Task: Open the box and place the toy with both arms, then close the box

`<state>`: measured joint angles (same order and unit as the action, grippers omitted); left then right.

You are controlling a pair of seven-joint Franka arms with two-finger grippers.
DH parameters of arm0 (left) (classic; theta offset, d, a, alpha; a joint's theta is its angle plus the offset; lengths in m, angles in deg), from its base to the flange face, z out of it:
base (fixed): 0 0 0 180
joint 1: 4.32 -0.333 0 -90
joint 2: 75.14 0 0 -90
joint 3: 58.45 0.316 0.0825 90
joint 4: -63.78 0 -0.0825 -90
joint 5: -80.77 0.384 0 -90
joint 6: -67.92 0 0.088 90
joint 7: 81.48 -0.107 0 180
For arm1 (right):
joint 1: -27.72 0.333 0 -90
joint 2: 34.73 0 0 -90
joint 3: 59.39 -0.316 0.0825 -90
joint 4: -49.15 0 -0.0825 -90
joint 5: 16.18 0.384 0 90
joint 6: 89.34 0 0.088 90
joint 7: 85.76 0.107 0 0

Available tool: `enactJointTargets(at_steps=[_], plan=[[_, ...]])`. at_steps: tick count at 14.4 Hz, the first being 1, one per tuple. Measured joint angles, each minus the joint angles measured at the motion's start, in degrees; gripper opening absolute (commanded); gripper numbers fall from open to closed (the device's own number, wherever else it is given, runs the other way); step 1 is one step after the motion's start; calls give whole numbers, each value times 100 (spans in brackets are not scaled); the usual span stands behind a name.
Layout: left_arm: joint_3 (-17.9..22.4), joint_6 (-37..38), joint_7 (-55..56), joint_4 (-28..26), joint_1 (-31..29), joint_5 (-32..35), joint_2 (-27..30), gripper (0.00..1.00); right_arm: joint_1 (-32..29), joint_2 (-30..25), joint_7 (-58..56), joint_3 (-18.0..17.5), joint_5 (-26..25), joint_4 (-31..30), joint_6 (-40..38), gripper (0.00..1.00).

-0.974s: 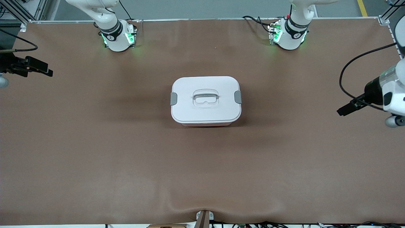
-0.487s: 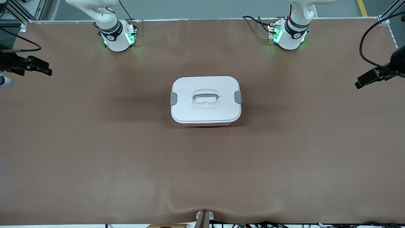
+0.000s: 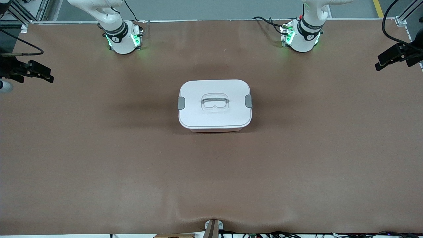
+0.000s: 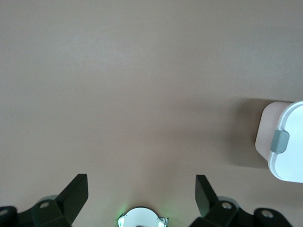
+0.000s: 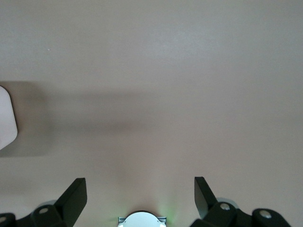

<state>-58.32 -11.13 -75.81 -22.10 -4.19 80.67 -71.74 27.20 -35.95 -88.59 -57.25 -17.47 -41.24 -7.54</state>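
Box: the box sits in the middle of the bench, well apart from both of my grippers, its pink base just showing under the lid at the edge nearest the front camera.
Lid: the white lid is on, with a grey clip on the end toward my right arm and another clip on the end toward my left arm; the recessed handle lies in the centre.
Left gripper: my left gripper hangs over the bench edge at my left arm's end, fingers spread wide, holding nothing.
Right gripper: my right gripper hangs over the edge at my right arm's end, fingers just as wide apart, holding nothing.
Toy: not visible in any view.
In the way: bare brown bench between each gripper and the box.
Around: my two bases, the left one and the right one, stand farthest from the front camera, lit green; a small bracket sits at the nearest edge.
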Motion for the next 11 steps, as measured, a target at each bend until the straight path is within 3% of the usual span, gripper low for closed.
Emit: enactJointTargets(at_steps=[11], plan=[[-1, -258, -35, -174, 42, -13, -7, 100, -38, 0, 1, 83, 279, -1, 152, 100]])
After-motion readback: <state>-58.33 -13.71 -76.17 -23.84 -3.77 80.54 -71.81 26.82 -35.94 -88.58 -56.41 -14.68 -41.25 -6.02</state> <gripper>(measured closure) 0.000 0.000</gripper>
